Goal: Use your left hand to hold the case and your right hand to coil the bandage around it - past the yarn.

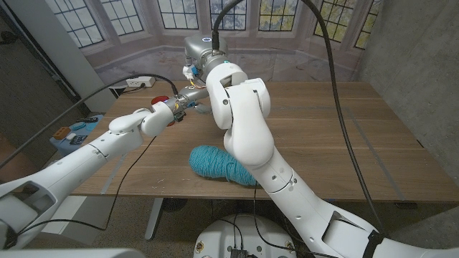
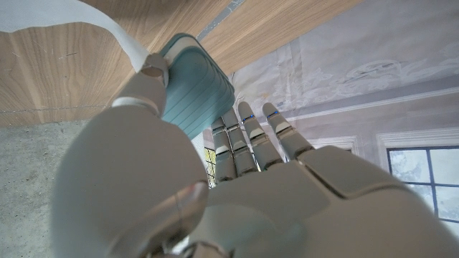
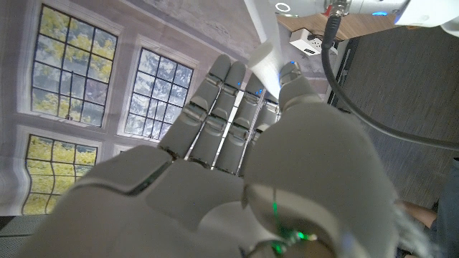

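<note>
Wooden table (image 1: 344,136), bare over most of its right half. Teal yarn (image 1: 219,165), a loose skein, lies close to the near edge, about mid-width; it sits on the robot's side of the work, so the winding happens beyond it, as the task wants.

Left hand (image 2: 215,154) grips the case (image 2: 197,89) between thumb and fingers, held up over the far-middle part of the table (probably to leave room all round it for the strip to pass). Case: teal, ribbed face, rounded corners, hard-looking.

Right hand (image 3: 244,136) pinches the bandage (image 3: 265,61) between thumb and fingertips, raised beyond the yarn. Bandage: thin white strip, running slack from the pinch; a white band (image 2: 107,29) also runs up to the case, likely the same strip.
</note>
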Motion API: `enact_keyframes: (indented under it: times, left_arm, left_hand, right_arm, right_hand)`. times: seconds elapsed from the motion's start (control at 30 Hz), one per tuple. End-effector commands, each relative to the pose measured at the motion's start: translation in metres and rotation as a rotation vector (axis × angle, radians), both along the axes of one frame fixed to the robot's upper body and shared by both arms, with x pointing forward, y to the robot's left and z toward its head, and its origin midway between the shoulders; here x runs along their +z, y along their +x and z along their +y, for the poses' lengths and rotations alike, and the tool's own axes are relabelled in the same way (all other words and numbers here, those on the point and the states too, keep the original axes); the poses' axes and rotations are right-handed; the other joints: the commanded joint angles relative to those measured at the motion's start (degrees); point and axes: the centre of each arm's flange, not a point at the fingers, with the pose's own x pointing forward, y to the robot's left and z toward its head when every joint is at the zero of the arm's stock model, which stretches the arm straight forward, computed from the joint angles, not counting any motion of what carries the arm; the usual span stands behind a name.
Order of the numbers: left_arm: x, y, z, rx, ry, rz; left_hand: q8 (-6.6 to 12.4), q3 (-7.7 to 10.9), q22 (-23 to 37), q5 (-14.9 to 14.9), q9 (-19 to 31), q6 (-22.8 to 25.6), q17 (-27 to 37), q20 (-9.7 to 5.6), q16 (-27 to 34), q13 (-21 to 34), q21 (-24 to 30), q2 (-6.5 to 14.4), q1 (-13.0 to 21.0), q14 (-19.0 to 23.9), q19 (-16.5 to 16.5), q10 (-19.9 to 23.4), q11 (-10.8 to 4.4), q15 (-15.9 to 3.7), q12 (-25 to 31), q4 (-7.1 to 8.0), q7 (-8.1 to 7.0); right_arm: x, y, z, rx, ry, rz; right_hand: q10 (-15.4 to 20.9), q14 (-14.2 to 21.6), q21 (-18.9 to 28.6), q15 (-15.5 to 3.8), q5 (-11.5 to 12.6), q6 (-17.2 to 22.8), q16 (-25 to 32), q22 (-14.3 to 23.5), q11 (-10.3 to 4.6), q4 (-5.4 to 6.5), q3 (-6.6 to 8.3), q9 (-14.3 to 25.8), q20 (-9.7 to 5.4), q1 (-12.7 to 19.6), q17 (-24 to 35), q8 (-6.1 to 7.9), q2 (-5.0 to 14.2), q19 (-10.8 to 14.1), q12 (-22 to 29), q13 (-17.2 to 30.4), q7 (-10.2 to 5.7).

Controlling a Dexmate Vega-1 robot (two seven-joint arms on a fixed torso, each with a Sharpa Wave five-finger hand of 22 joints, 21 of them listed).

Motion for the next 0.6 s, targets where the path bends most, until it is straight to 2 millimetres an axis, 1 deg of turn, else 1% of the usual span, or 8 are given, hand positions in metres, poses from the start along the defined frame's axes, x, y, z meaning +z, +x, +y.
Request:
enact_keyframes:
  times: [0.03, 0.33, 0.4, 0.6]
  left_arm:
    - [0.004, 0.004, -0.004, -0.001, 0.002, -0.005]
    - [0.006, 0.007, -0.010, -0.004, 0.001, -0.004]
    - [0.006, 0.007, -0.010, -0.006, 0.000, -0.005]
    - [0.007, 0.008, -0.013, -0.007, -0.001, -0.004]
  left_hand:
    - [20.70, 0.77, 0.20, 0.44, 0.18, 3.30, 0.01, -0.01, -0.03, 0.14, 0.09, 3.02, -1.18, 0.25, -0.01, 4.47, -4.04, 0.25, 0.18, 0.77, -2.79]
    - [20.71, 0.71, 0.20, 0.43, 0.16, 3.25, 0.00, 0.05, -0.02, 0.05, 0.10, 3.04, -1.27, 0.16, -0.01, 4.39, -3.97, 0.16, 0.11, 0.80, -2.60]
    - [20.72, 0.70, 0.20, 0.43, 0.13, 3.27, 0.00, 0.01, -0.01, 0.06, 0.08, 3.08, -1.25, 0.17, -0.06, 4.43, -3.99, 0.23, 0.13, 0.79, -2.83]
    - [20.70, 0.63, 0.20, 0.43, 0.11, 3.21, 0.02, 0.02, 0.02, 0.07, 0.08, 3.10, -1.29, 0.13, -0.06, 4.43, -3.99, 0.21, 0.15, 0.80, -2.79]
  right_arm:
    - [-0.012, -0.014, 0.003, 0.040, 0.031, 0.061]
    - [-0.019, -0.020, 0.005, 0.075, 0.035, 0.090]
    - [-0.020, -0.021, 0.005, 0.082, 0.038, 0.093]
    - [-0.028, -0.022, 0.006, 0.099, 0.039, 0.121]
  right_hand:
    - [0.20, 0.35, 0.35, -6.25, -0.26, 0.21, 0.40, 0.06, 0.48, -0.14, -0.35, 0.30, -0.05, 0.12, 0.17, 0.01, 0.72, 0.42, 0.30, 0.05, 0.25]
    - [0.23, 0.34, 0.39, -6.13, -0.24, 0.29, 0.40, 0.06, 0.58, -0.09, -0.43, 0.31, 0.06, 0.03, 0.24, -0.08, 0.85, 0.49, 0.32, 0.08, 0.30]
    - [0.33, 0.34, 0.39, -6.17, -0.23, 0.29, 0.41, 0.06, 0.59, -0.10, -0.44, 0.31, 0.06, 0.05, 0.26, -0.10, 0.88, 0.47, 0.37, 0.10, 0.39]
    - [0.38, 0.35, 0.39, -6.20, -0.20, 0.37, 0.43, 0.07, 0.49, -0.12, -0.45, 0.32, 0.05, 0.08, 0.32, -0.14, 0.98, 0.45, 0.43, 0.19, 0.44]
